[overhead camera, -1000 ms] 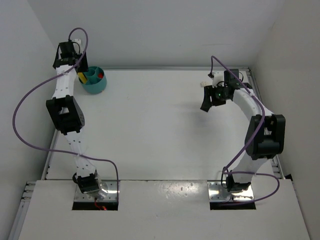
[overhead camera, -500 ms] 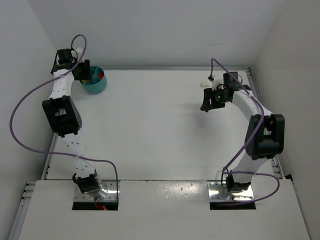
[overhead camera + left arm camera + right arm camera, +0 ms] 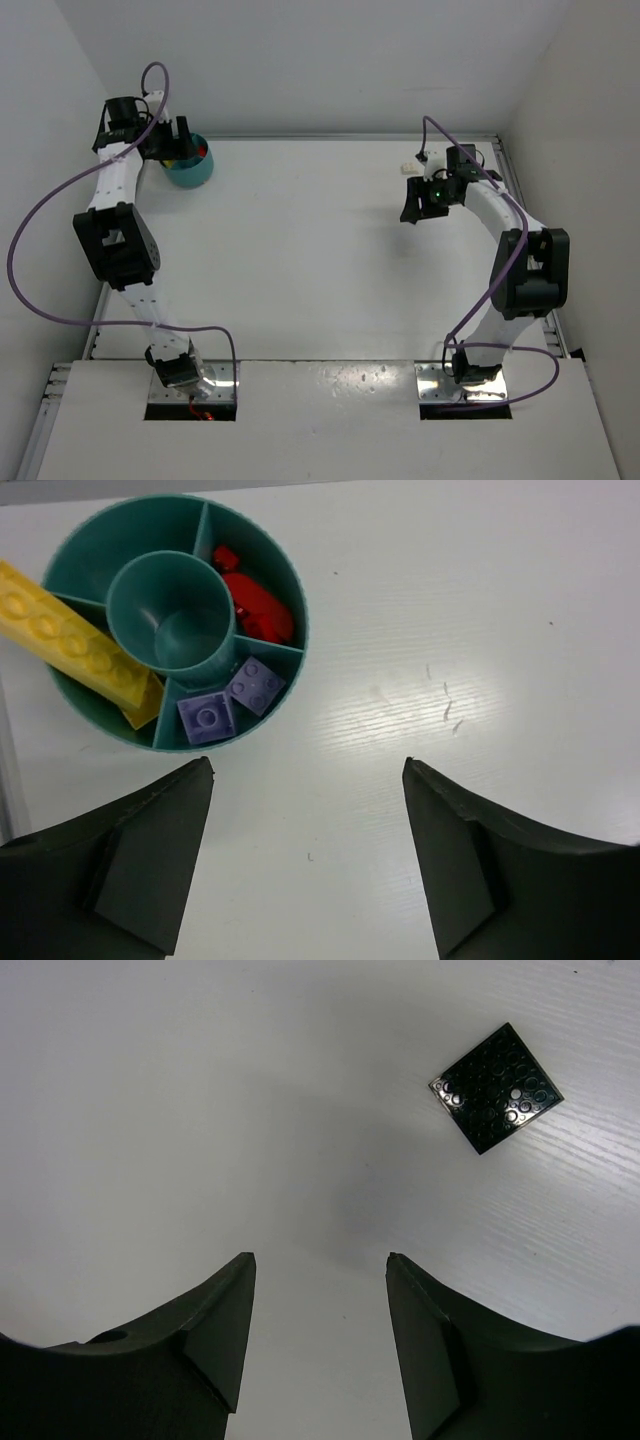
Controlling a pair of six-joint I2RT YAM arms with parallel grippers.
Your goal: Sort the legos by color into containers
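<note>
Above the desk point(image 3: 320, 260), both arms' jaws are hanging spread, left by the teal divided bowl point(image 3: 80, 545), right by a black Lego plate point(image 3: 496, 1087)

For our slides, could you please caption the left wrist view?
Open left pincer near a divided teal bowl holding yellow legos, red legos and purple legos in separate compartments.

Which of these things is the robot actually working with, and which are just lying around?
Part of the job:
- bowl
- yellow brick, sticking out of it
- red bricks and purple bricks, each in their own compartment
- black plate, not yet in the bowl

Just there:
- cables
- table
</note>
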